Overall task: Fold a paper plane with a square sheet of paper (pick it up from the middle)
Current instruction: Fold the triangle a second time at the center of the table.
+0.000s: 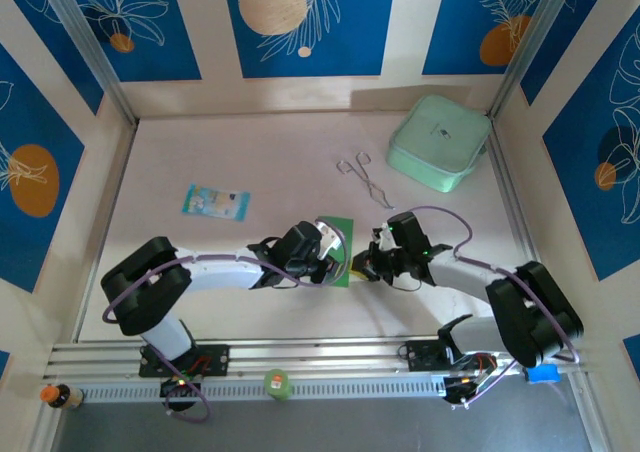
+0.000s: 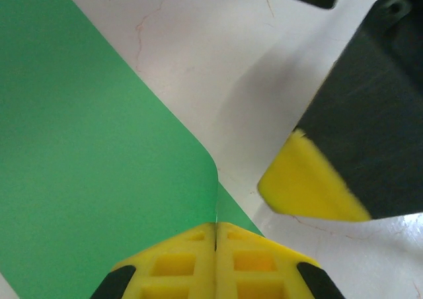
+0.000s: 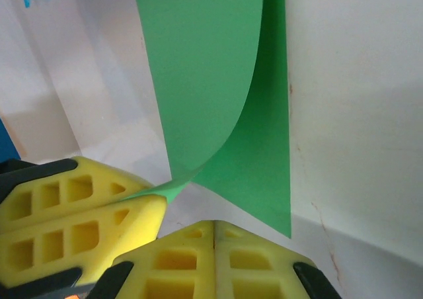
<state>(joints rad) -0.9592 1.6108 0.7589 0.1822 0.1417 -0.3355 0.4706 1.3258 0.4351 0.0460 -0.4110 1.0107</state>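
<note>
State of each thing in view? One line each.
square sheet of paper: partly folded, one flap curled over, not creased flat.
left gripper: shut on the sheet's curled flap.
right gripper: shut, apparently empty.
mint box: lid closed.
metal forceps: lying flat, untouched.
blue packet: lying flat, untouched.

Top cam: high & behind the arm bases [image 1: 180, 357], angled down over the whole table [image 1: 250, 152] to the back wall [image 1: 300, 32]. Wrist cams: v. close, low, each looking out past its own gripper tips, left gripper [image 2: 215, 236] & right gripper [image 3: 215, 229], from opp. sides. All 3 share the square sheet of paper [image 1: 342, 225] mid-table.
</note>
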